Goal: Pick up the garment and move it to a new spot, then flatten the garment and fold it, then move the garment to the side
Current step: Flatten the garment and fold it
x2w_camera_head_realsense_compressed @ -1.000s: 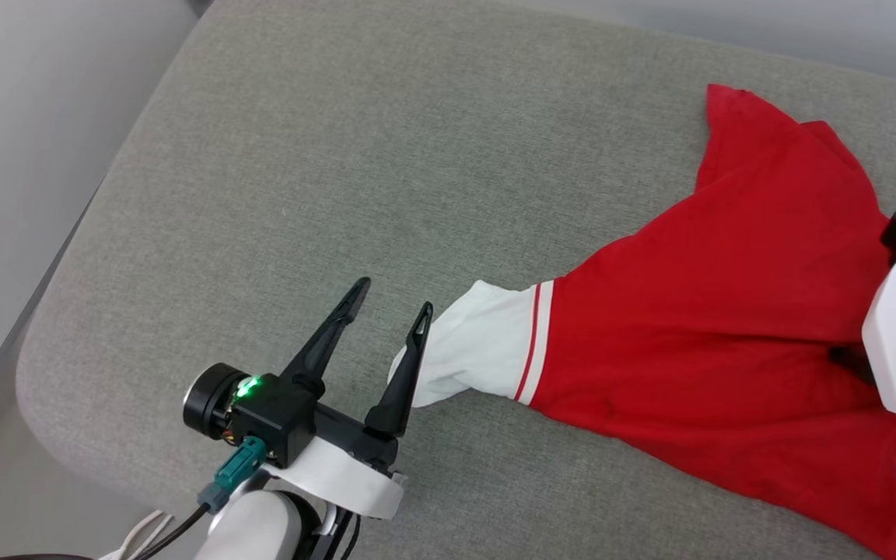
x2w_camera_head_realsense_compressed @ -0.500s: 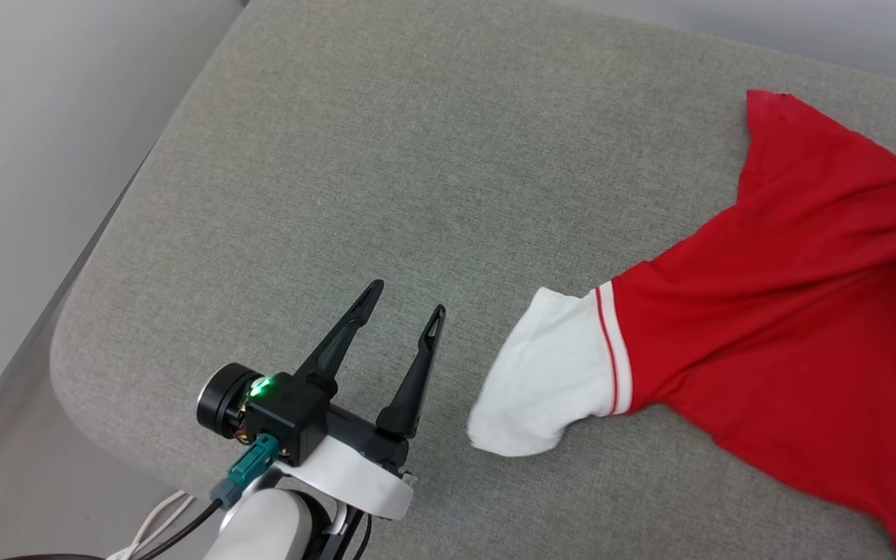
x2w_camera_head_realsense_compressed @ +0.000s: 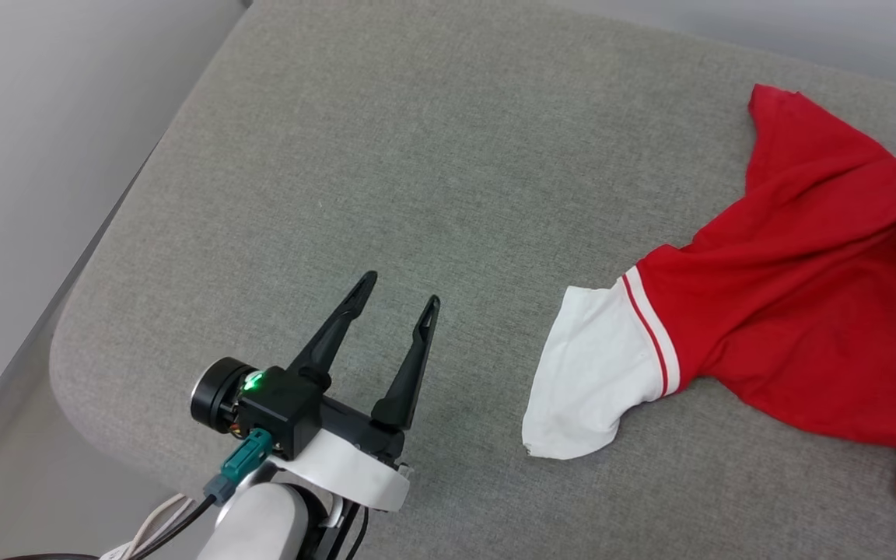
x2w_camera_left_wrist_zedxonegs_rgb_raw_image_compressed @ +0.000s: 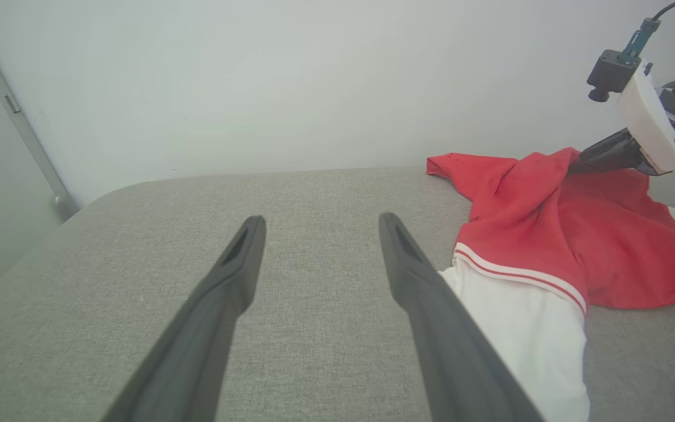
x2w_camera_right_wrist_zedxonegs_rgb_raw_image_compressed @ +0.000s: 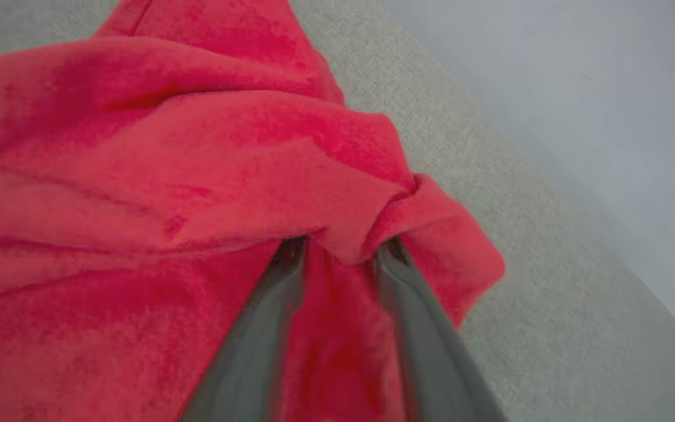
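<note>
Head view: your left gripper (x2w_camera_head_realsense_compressed: pixel 401 288) is spread above the grey cushion (x2w_camera_head_realsense_compressed: pixel 417 155), with the garment (x2w_camera_head_realsense_compressed: pixel 790 311) to its right. Left wrist view: the right gripper (x2w_camera_left_wrist_zedxonegs_rgb_raw_image_compressed: pixel 578 164) is at a raised red fold. Right wrist view: cloth bunches over the fingertips. It looks soft, light and floppy, so grip it at the hems.

Red garment (x2w_camera_head_realsense_compressed: pixel 806 311) — white sleeve (x2w_camera_head_realsense_compressed: pixel 588 381), red-striped trim (x2w_camera_head_realsense_compressed: pixel 652 336) — grey cushion (x2w_camera_head_realsense_compressed: pixel 417 155).

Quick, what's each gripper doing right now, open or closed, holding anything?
Left gripper: open, holding nothing, above the grey cushion.
Right gripper: partly open and opening around a bunch of the garment, in its red cloth.
</note>
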Controlling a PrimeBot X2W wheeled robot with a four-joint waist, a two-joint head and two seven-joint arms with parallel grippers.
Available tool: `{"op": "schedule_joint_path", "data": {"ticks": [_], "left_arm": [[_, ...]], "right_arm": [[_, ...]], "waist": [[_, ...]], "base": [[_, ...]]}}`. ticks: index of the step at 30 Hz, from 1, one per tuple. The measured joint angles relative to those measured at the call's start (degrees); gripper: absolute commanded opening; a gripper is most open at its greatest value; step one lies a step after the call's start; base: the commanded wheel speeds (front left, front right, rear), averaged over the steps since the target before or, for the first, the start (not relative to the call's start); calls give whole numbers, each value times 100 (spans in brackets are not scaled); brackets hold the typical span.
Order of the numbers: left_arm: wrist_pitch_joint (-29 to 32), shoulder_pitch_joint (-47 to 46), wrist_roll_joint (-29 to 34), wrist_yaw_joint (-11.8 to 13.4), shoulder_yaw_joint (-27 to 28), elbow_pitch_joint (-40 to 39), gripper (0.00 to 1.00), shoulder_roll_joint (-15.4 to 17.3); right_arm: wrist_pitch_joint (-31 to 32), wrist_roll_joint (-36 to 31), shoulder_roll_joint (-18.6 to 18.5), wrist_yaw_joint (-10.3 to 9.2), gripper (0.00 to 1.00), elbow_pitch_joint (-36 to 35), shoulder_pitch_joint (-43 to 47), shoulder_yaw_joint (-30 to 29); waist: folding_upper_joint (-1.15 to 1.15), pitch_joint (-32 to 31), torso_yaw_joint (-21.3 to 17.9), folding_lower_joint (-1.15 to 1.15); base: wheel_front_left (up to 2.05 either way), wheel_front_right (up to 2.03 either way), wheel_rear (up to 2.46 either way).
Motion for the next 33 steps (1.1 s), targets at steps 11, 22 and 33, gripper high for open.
{"op": "schedule_joint_path", "data": {"ticks": [11,22,33], "left_arm": [[-7,162,-52,62,358,-42,100,191],[52,582,-394,276,757,-167,100,357],[619,1147,-602,324,697,-396,100,535]], "right_arm": [[-1808,548,380,1,100,-280,120,-243],[-3438,737,1001,-1,100,-1798,1661,-1801],[-3707,-138,2439,-2,100,-3991,4353,-3495]], "waist": [[0,-481,-490,-1],[0,-995,-1368,-1],[0,-1352,-2062,-2]], "base": [[0,0,0],[0,0,0],[0,0,0]]}}
